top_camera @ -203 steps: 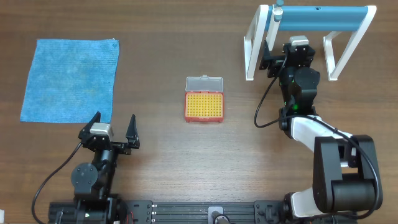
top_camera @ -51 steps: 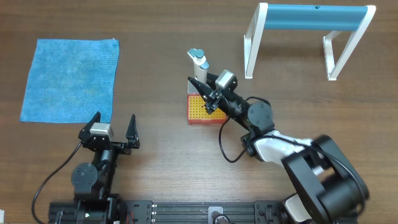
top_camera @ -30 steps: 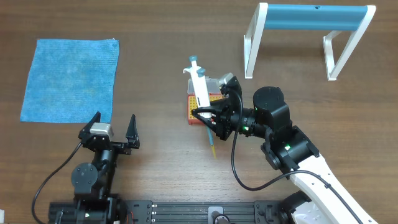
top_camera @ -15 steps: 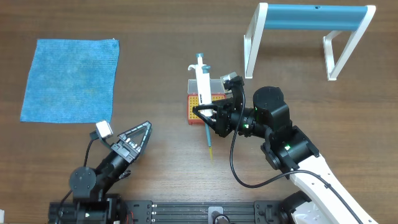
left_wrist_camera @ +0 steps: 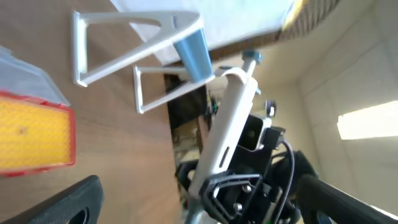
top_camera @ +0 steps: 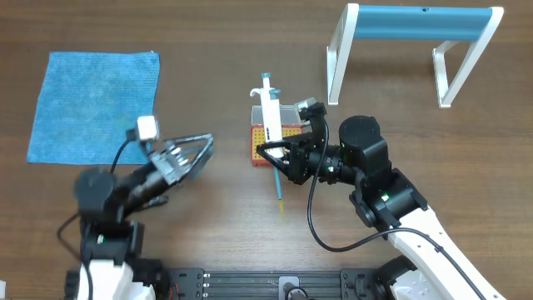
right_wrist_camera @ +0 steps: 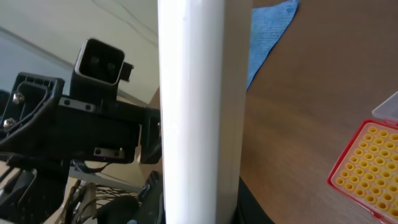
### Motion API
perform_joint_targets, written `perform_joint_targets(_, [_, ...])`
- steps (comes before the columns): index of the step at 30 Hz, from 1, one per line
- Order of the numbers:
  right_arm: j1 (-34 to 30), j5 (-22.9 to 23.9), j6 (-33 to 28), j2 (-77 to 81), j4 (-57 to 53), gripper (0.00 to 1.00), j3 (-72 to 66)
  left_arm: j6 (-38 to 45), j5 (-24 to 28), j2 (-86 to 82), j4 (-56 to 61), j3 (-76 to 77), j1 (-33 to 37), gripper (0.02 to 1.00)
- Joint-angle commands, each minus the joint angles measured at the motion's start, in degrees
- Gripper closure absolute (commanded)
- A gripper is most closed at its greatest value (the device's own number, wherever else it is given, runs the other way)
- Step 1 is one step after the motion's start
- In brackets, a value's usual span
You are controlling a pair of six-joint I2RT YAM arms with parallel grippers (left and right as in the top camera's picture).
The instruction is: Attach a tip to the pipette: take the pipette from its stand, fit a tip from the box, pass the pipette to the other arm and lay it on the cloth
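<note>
**Handover of the pipette, right arm to left**

Pipette (top_camera: pixel 271 125) sits clamped in my right pincer (top_camera: pixel 271 154), gripped around the lower part of its white body. It is lifted off the tabletop (top_camera: pixel 216 242) above the tip box (top_camera: pixel 286 131), plunger end away from my bases. A slim yellowish tip (top_camera: pixel 281 198) appears to be on its lower end, so I judge the fitting done and the pass to be the step in hand. The stand (top_camera: pixel 420 23) is bare, well apart at the far right.

My left pincer (top_camera: pixel 198 152) is spread wide and pointed at the pipette, near it but not touching. From the left wrist, my fingers (left_wrist_camera: pixel 68 202) stand either side of the white body with plenty of room.

To do this well, I should:
- take the body above my right pincer's hold, on the free white stretch below the plunger, so the two pincers do not collide
- square my left fingers to the body's flat sides before closing, as it looks tilted from the left wrist
- stay clear of the tip, which a knock could loosen
- close the left fully and only then release the right
- draw the right back without dragging the shaft

The cloth (top_camera: pixel 93 107) lies at the far left, on my left arm's side.
</note>
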Motion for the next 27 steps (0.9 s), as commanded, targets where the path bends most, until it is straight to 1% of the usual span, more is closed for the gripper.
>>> perform_joint_targets(1, [0.02, -1.14, 0.66, -0.26, 0.66, 0.921, 0.46, 6.58, 4.22, 19.41, 15.19, 8.79, -9.84, 0.020])
perform_joint_targets(4, [0.02, -1.16, 0.74, -0.26, 0.63, 0.921, 0.46, 6.56, 4.52, 30.49, 25.44, 12.57, -14.14, 0.018])
perform_joint_targets(6, [0.02, -1.16, 0.92, -0.26, 0.63, 0.919, 0.46, 6.51, 5.60, 35.32, 30.53, 14.47, -15.28, 0.020])
perform_joint_targets(9, [0.02, -1.14, 1.09, -0.26, 0.63, 0.921, 0.46, 5.88, 6.99, 39.50, 32.94, 17.22, -15.61, 0.018])
perform_joint_targets(10, [0.02, -1.14, 1.09, -0.26, 0.63, 0.921, 0.46, 5.90, 6.99, 39.65, 32.94, 17.40, -15.61, 0.161])
perform_joint_targets(11, [0.02, -1.14, 1.09, -0.26, 0.63, 0.921, 0.46, 5.88, 7.06, 39.63, 32.94, 17.40, -15.61, 0.224])
perform_joint_targets(16, [0.02, -1.11, 1.09, -0.26, 0.63, 0.921, 0.46, 5.73, 8.70, 39.63, 33.35, 17.40, -18.14, 0.226])
perform_joint_targets(19, [0.02, -1.11, 1.09, -0.26, 0.63, 0.919, 0.46, 5.73, 9.79, 39.63, 33.38, 17.40, -18.27, 0.235])
perform_joint_targets(20, [0.02, -1.14, 1.09, -0.26, 0.63, 0.921, 0.46, 5.75, 9.79, 39.63, 33.35, 17.40, -18.23, 0.272])
perform_joint_targets(22, [0.02, -1.11, 1.11, -0.26, 0.63, 0.921, 0.46, 5.90, 9.77, 39.63, 33.35, 17.40, -18.16, 0.476])
perform_joint_targets(24, [0.02, -1.14, 1.11, -0.26, 0.63, 0.921, 0.46, 5.92, 9.49, 39.63, 33.38, 17.40, -18.16, 0.487])
perform_joint_targets(25, [0.02, -1.14, 1.33, -0.26, 0.61, 0.921, 0.46, 6.01, 9.01, 39.63, 33.38, 17.40, -18.16, 0.514])
perform_joint_targets(26, [0.02, -1.14, 1.36, -0.26, 0.63, 0.919, 0.46, 6.21, 8.76, 39.63, 33.42, 17.40, -18.16, 0.555])
perform_joint_targets(27, [0.02, -1.14, 1.53, -0.26, 0.61, 0.921, 0.46, 6.36, 8.66, 39.65, 34.38, 17.40, -18.16, 0.678])
